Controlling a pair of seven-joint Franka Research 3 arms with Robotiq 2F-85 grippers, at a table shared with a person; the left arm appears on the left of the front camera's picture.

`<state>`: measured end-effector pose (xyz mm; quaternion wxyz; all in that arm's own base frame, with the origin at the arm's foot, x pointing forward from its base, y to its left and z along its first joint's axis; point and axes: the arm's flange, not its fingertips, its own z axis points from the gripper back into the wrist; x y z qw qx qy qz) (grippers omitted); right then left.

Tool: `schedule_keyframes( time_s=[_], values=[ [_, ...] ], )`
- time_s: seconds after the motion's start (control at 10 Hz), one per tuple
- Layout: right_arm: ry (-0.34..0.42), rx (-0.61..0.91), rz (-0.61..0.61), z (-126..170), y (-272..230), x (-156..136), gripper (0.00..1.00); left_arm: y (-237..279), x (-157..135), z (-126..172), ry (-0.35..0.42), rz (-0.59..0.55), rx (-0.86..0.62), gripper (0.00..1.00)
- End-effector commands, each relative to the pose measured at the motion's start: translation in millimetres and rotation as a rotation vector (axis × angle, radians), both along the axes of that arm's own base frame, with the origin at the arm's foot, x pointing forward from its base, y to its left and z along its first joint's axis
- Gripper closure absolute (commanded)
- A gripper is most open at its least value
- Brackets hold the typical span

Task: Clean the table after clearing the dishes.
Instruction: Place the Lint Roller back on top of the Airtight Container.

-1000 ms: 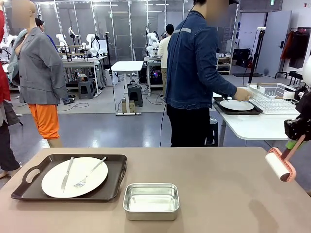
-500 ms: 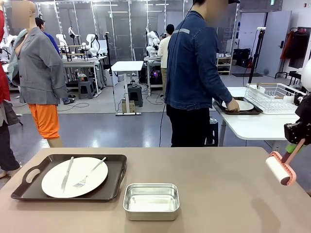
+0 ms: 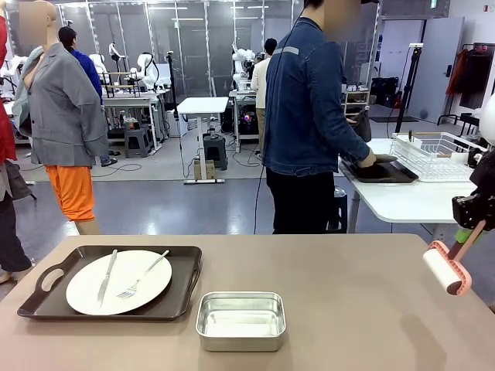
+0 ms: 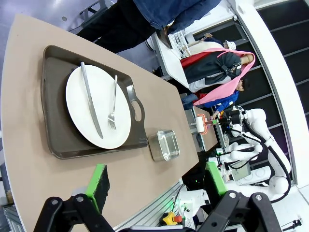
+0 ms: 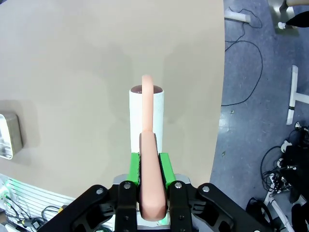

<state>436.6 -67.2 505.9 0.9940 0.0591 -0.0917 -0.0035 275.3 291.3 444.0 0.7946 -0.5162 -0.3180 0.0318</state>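
Note:
On the left of the beige table [image 3: 356, 309] lies a dark handled tray [image 3: 46, 297] with a white plate [image 3: 118, 282], a knife and a fork on it. At the table's right edge my right gripper [image 3: 469, 229] is shut on the pink handle of a white lint roller [image 3: 445, 270], held well above the tabletop. The right wrist view has the roller [image 5: 137, 113] pointing away from the gripper [image 5: 149, 169] over bare table. My left gripper [image 4: 157, 181] hangs open and raised off to the side of the tray [image 4: 55, 101] and plate [image 4: 98, 106], holding nothing.
A small steel pan [image 3: 240, 319] sits near the front edge, right of the tray. Beyond the table a person in a denim jacket [image 3: 309, 108] bends over a second dark tray [image 3: 387, 174] on a white side table [image 3: 402, 202], beside a wire dish rack [image 3: 437, 154].
The white plate on the side-table tray has gone from sight as the person's hands shifted over it. My right gripper with the roller dipped slightly, then held still.

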Motion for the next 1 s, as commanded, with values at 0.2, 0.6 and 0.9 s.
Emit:
schedule_keyframes(
  time_s=[0.2,0.6,0.9],
  values=[
    [0.0,0.0,0.0,0,0,0,0.79,1,-3,1,-0.013,-0.005,-0.006,0.0],
    [-0.341,-0.358,0.609,104,147,1,0.79,1,-3,1,-0.013,-0.005,-0.006,0.0],
    [-0.396,-0.44,0.995,122,267,-20,0.79,1,-3,1,-0.013,-0.005,-0.006,0.0]
  ],
)
